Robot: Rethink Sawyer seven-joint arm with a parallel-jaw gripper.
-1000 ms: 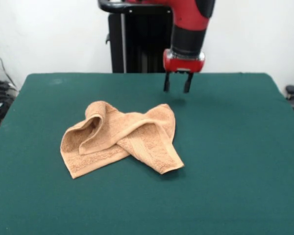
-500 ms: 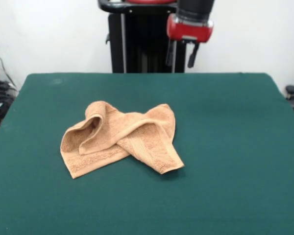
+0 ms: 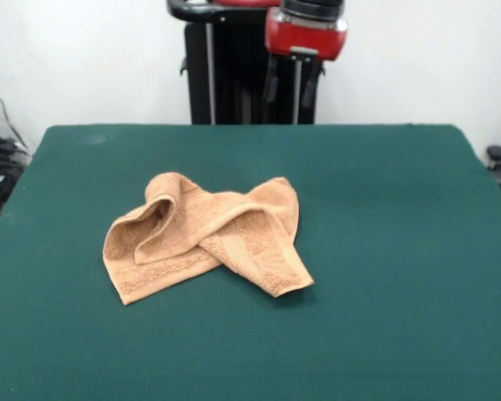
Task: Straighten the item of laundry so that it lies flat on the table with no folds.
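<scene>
Raised high and empty, end effector (image 3: 290, 86) with its two dark fingers spread apart, pinching nothing, well above and behind the towel (image 3: 207, 234). Hangs over the far edge of the counter (image 3: 401, 251), clear of the cloth. Towel near the middle of the green counter, crumpled: one flap rolled over into a loop on the picture's left, another corner crossed over it and pointing toward the near side, border band showing along the lower edge. Clearly between grasps; flattening not yet done, several folds left. Next move, by the look of it, calls for coming down on a free corner of the towel, most likely the overlapped flap nearest the viewer, then pulling it outward, away from the towel's centre. Against a second ago: end effector lifted from just above the counter behind the towel and shifted slightly toward the picture's left; towel unchanged.
</scene>
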